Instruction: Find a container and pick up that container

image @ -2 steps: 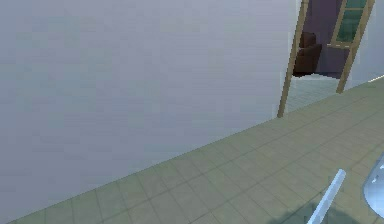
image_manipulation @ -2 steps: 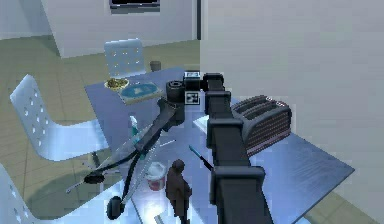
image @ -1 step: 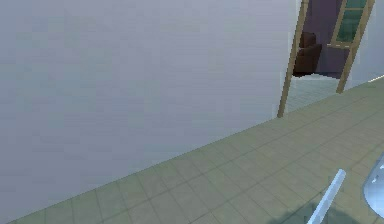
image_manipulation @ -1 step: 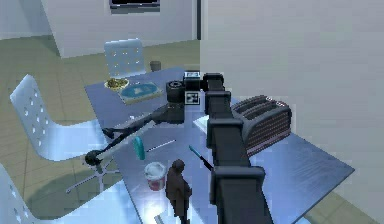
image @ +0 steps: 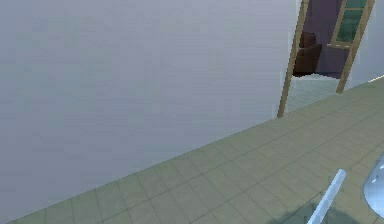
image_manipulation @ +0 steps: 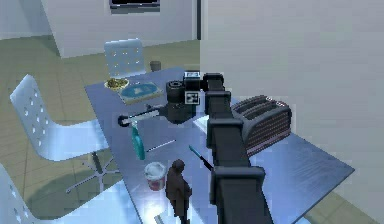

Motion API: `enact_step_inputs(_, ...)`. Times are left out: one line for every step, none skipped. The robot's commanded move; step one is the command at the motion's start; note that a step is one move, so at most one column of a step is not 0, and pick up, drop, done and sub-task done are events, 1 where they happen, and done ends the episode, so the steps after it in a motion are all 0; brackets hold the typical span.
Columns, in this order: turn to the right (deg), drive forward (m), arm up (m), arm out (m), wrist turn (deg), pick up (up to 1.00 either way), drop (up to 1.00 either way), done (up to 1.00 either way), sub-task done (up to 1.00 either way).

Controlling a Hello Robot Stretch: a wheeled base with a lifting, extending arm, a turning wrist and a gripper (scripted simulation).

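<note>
Container candidates are gathered on the table (image_manipulation: 300, 165) in the arm side view, and which one is meant cannot be settled from shape alone. A teal bottle (image_manipulation: 134, 143) is laid on its side near the table's left edge. A pale tub (image_manipulation: 155, 176) is stood upright nearer the picture's bottom, and a flat book with a blue oval on its cover is set farther up, with a small yellowish bowl (image_manipulation: 117, 84) just beside it. The pincer (image_manipulation: 138, 118) is reached out over the tabletop between the book and the bottle, close to the bottle's upper end, so the bottle is judged the likeliest target. Whether contact is made cannot be told, since the tabletop and its things lie behind the fingers, but nothing is held. The dark arm (image_manipulation: 228, 150) is stretched across the table's middle, which suggests the base is parked alongside so that the left half is within reach. A dark figurine (image_manipulation: 180, 190) is stood just beside the tub, and a toaster (image_manipulation: 262, 121) is placed near the wall, clear of the arm. White chairs (image_manipulation: 55, 125) are drawn up at the table's sides, which fits the bowl being laid as a place setting. In the forward view a plain wall and a doorway (image: 325, 45) are faced.
</note>
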Motion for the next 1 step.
enact_step_inputs(0.0, 0.0, 0.0, 0.0, 6.0, 0.0, 0.0, 0.0, 0.0)
